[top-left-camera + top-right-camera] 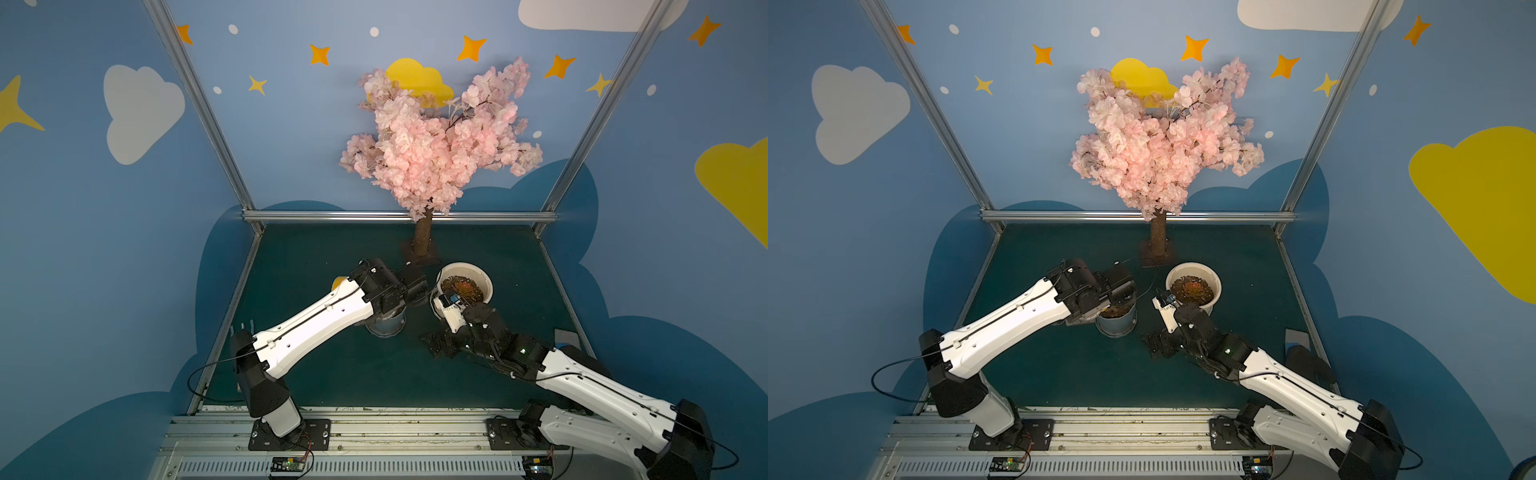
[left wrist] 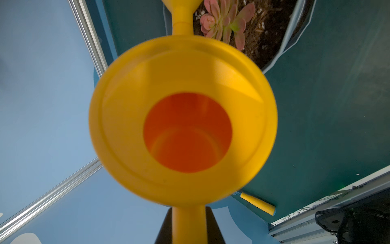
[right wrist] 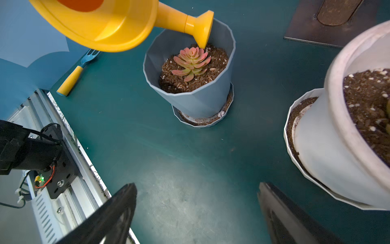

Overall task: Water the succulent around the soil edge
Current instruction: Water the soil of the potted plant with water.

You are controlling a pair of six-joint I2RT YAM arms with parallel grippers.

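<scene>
Right wrist view: a yellow can (image 3: 101, 27), its handle clamped in the left gripper (image 2: 188, 221), tilts lengthwise, spout (image 3: 200, 27) pointing down just above soil (image 3: 217, 57) at the blue pot (image 3: 196, 103) rim, beside the pink-green succulent (image 3: 191, 61). The right gripper (image 3: 196, 190) hangs open and empty above the mat (image 3: 168, 147).

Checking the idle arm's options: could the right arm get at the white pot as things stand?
Probably yes: the right claw is open, close beside the white pot, with only bare mat between them.
</scene>
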